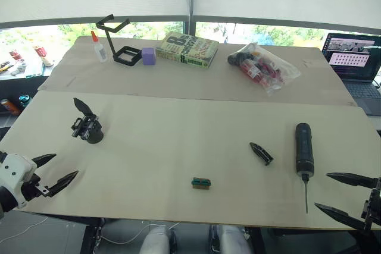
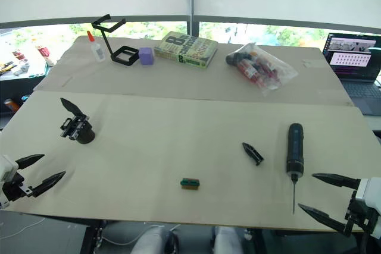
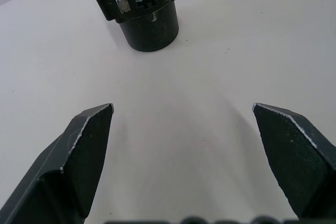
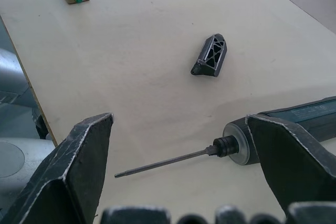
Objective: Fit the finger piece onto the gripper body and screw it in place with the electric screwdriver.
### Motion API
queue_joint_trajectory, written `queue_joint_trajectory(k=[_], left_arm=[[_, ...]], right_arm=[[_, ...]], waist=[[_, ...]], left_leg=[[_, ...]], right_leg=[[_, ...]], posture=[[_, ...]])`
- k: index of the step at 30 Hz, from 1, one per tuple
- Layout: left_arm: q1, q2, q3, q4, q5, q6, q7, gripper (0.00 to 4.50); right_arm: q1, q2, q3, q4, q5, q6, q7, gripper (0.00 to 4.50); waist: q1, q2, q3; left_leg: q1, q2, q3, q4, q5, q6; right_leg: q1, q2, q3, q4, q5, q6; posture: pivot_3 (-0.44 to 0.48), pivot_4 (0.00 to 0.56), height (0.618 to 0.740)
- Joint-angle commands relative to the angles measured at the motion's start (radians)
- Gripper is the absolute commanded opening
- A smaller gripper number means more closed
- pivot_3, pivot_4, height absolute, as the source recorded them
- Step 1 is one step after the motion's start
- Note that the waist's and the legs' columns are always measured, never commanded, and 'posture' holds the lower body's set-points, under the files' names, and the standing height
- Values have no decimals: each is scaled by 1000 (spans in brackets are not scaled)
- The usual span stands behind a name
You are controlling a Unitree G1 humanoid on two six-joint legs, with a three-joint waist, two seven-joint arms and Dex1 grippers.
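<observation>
1. Grippers sat at the near table edge: left gripper [image 1: 58, 169] and right gripper [image 1: 342, 193], both spread wide, holding nothing.
2. Electric screwdriver [image 1: 304, 147] lay near right, bit toward the near table edge; finger piece [image 1: 261, 153] just left of it.
3. Gripper body [image 1: 88, 127] stood far left, well apart; carrying the small piece across risked dropping it.
4. Far back, a clear bag [image 1: 265, 65] held red and black items.

Bright, even daylight from the windows [image 1: 196, 31] behind; shadows soft, focus sharp, wrist views mildly distorted.
</observation>
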Motion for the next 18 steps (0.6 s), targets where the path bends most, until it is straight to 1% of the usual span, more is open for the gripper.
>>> queue_joint_trajectory(k=[1, 2, 4, 7, 9, 11, 13, 16, 18], left_arm=[[10, -20, 67, -36, -93, 71, 18, 4500], [26, -59, 101, -71, -157, 127, 41, 4500], [70, -134, 153, -128, -226, 186, 95, 4500], [127, -218, 200, -167, -229, 179, 166, 4500], [150, -255, 219, -183, -234, 174, 203, 4500], [155, -283, 227, -196, -240, 172, 233, 4500], [138, -298, 211, -216, -234, 171, 257, 4500], [95, -296, 170, -237, -213, 170, 280, 4500], [60, -281, 137, -245, -199, 177, 280, 4500]], right_arm=[[-10, 15, 8, -94, 71, 50, -44, 4451], [-23, 32, 35, -172, 131, 102, -81, 4451], [-55, 80, 76, -297, 242, 131, -110, 4451], [-113, 130, 124, -401, 287, 164, -206, 4451], [-145, 161, 164, -439, 282, 147, -227, 4451], [-178, 187, 205, -458, 265, 135, -248, 4451], [-210, 194, 248, -467, 258, 133, -247, 4451], [-237, 183, 290, -493, 267, 152, -244, 4451], [-261, 178, 307, -510, 276, 175, -275, 4451]], waist=[[0, 0, 0], [-2, 0, 0], [-10, 0, 0], [-10, 0, 0], [-6, -2, -1], [2, -4, -3], [11, -5, -3], [28, -5, -3], [29, -5, -4]], left_leg=[[0, 0, 0, 0, 0, 0], [0, 0, 0, 0, 0, 0], [2, 3, 0, -2, -1, -1], [5, 5, 0, -2, -2, -3], [6, 5, 1, -1, -2, -3], [6, 4, 1, -1, -2, -3], [5, 3, 1, -1, -2, -3], [5, 2, 0, 0, -3, -3], [5, 2, 0, 1, -3, -3]], right_leg=[[0, 0, 0, 0, 0, 0], [0, 0, 0, 0, 0, 0], [0, -3, 2, 0, 0, -1], [2, -4, 3, 0, 0, 1], [2, 1, 2, 0, 0, 0], [2, 2, 2, 0, -1, 0], [2, 2, 1, 0, -1, -1], [3, 1, 1, 1, -1, -3], [3, 1, 1, 1, 2, -7]], posture=[[0, 150, 740], [0, 150, 740], [0, 150, 740], [0, 150, 740], [0, 150, 740], [0, 150, 740], [0, 150, 740], [0, 150, 740], [0, 150, 740]])
